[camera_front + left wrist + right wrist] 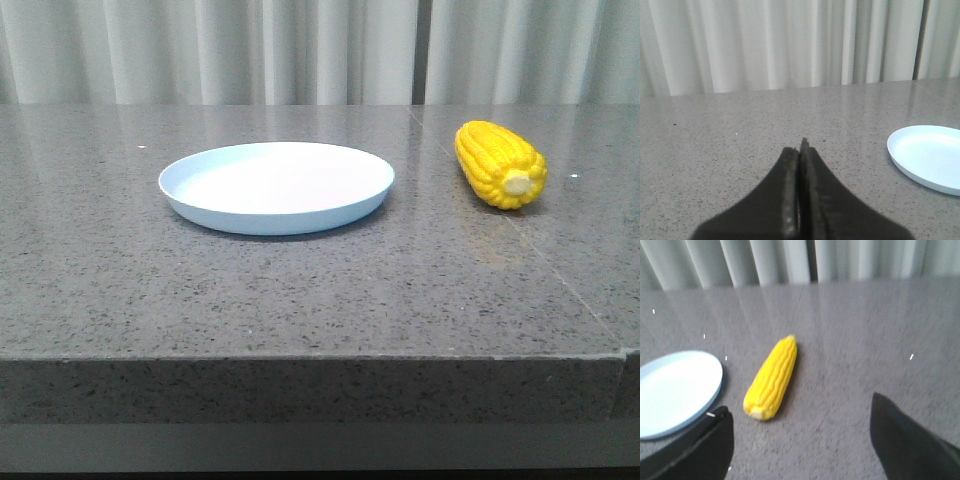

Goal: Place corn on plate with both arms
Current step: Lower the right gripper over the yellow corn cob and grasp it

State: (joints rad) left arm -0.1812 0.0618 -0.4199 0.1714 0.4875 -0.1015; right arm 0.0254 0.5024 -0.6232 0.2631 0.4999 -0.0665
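Note:
The yellow corn (500, 163) lies on the grey stone table to the right of the pale blue plate (276, 186), its cream stub end toward the table's front. Neither arm shows in the front view. In the right wrist view the corn (772, 377) lies beyond my right gripper (798, 407), which is wide open and empty, with the plate (675, 390) beside it. In the left wrist view my left gripper (801, 145) is shut and empty over bare table, and the plate's edge (927, 157) lies off to one side.
The table's front edge (310, 355) runs across the front view. White curtains (300, 50) hang behind the table's far edge. A thin seam (560, 280) crosses the tabletop at the right.

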